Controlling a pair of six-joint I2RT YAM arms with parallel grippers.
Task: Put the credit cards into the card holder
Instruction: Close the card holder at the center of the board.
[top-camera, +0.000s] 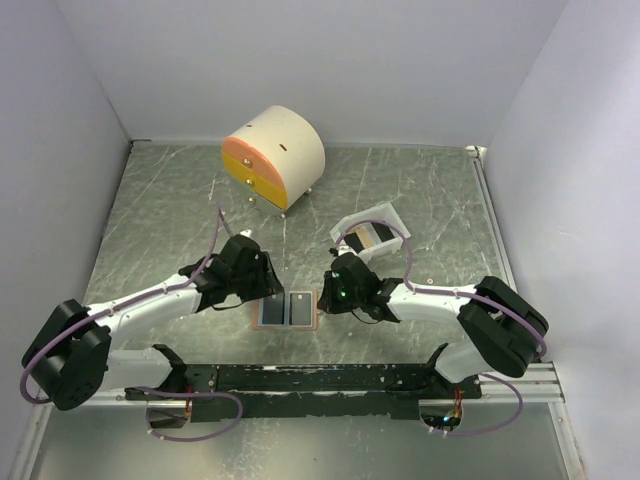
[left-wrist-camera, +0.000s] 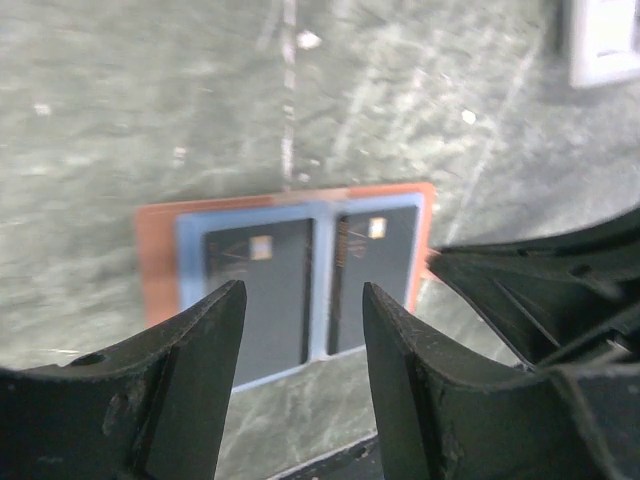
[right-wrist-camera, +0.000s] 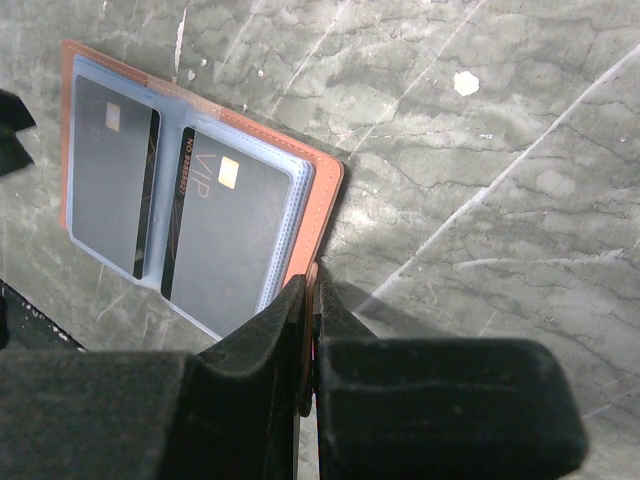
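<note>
The salmon-pink card holder (top-camera: 287, 310) lies open and flat on the table, between the two grippers. Two dark cards (top-camera: 272, 311) (top-camera: 299, 308) sit in its clear inner sleeves. In the left wrist view the holder (left-wrist-camera: 158, 260) lies just beyond my open, empty left gripper (left-wrist-camera: 303, 290), which hovers over its near edge and the cards (left-wrist-camera: 265, 290). My left gripper (top-camera: 264, 288) is at the holder's left side. My right gripper (top-camera: 323, 300) is shut on the holder's right edge (right-wrist-camera: 325, 190), with a thin orange strip pinched between its fingers (right-wrist-camera: 313, 285). Both dark cards (right-wrist-camera: 225, 240) show there.
A small white tray (top-camera: 395, 215) behind the right gripper holds a tan card and a dark one; its corner shows in the left wrist view (left-wrist-camera: 605, 40). A round cream cabinet with orange-yellow drawers (top-camera: 275, 155) stands at the back. White walls enclose the table.
</note>
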